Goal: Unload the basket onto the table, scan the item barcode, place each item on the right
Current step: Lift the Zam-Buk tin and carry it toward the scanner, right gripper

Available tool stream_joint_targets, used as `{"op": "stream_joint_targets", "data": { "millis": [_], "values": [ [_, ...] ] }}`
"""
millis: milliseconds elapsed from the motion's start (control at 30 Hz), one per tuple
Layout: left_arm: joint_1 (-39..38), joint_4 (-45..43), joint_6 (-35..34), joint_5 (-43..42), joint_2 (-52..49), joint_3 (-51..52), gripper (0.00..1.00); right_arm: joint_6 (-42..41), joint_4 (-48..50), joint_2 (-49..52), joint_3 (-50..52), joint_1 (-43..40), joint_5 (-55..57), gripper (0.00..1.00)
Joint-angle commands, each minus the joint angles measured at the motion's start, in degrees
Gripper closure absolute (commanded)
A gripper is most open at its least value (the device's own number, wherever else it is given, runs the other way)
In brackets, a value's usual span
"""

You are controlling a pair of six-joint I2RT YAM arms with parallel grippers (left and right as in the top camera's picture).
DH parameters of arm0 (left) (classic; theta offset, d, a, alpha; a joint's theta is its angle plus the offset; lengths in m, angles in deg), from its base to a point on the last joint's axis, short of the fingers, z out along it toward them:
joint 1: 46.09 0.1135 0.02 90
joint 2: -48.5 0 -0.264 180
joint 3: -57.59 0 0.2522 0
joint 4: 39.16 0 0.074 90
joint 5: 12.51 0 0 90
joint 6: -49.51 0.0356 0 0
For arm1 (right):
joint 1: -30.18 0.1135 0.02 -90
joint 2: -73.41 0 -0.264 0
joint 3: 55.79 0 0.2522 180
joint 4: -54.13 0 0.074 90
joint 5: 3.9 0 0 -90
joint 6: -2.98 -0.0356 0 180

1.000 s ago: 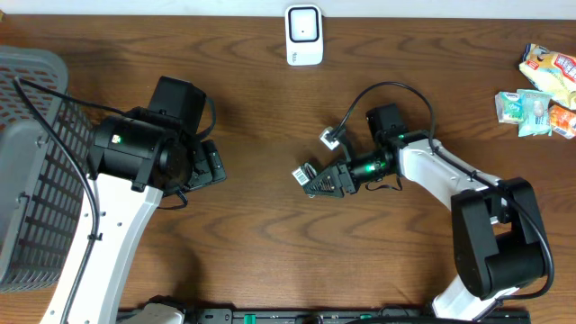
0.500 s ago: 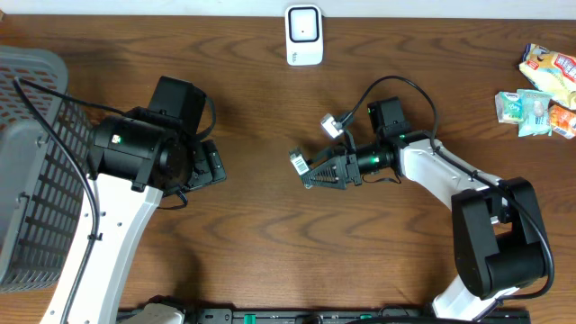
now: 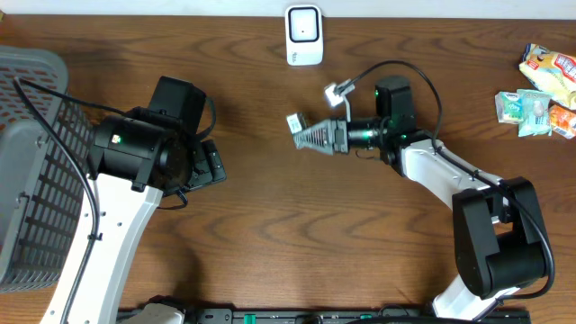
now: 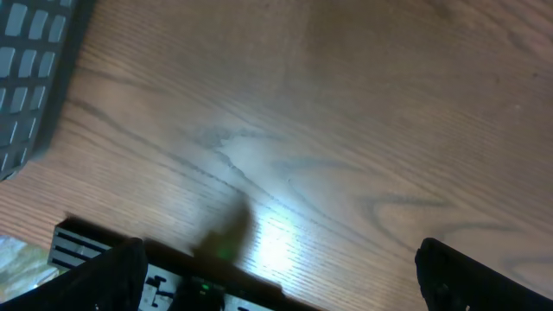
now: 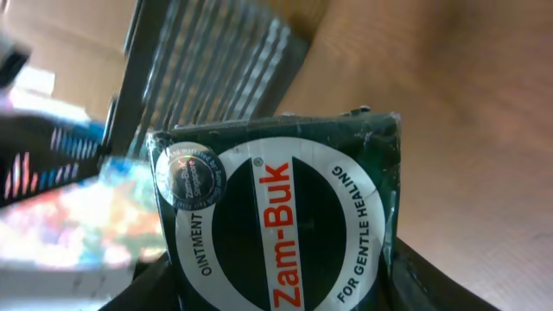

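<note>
Since the Zam-Buk box [image 5: 276, 225] looks light, stiff and slightly slick, the right hand [image 3: 306, 135], clamped across its sides near the scanner [image 3: 304, 36], needs flat, gentle pressure.

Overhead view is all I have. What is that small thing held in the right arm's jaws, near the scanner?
Observer: A dark green ointment box. The right wrist view reads "Zam-Buk" on its white oval label.
Operator: Any barcode on that face?
Observer: None showing there, only the brand label and a round sticker.
Operator: Are the left jaws carrying anything?
Observer: No. The left wrist view shows them wide apart, with only bare table and part of the robot's base rail between them.
</note>
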Motion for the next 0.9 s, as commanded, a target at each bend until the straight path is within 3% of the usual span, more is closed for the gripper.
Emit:
{"op": "stream_joint_targets", "data": {
  "millis": [0, 867],
  "values": [
    [0.2, 0.2, -0.5, 0.2, 0.3, -0.3, 0.02, -10.3, 3.5, -0.4, -0.1, -0.5, 6.2, 0.50],
    [0.2, 0.2, -0.5, 0.2, 0.3, -0.3, 0.02, -3.6, 9.0, -0.4, -0.1, -0.5, 5.4, 0.55]
  ]
}}
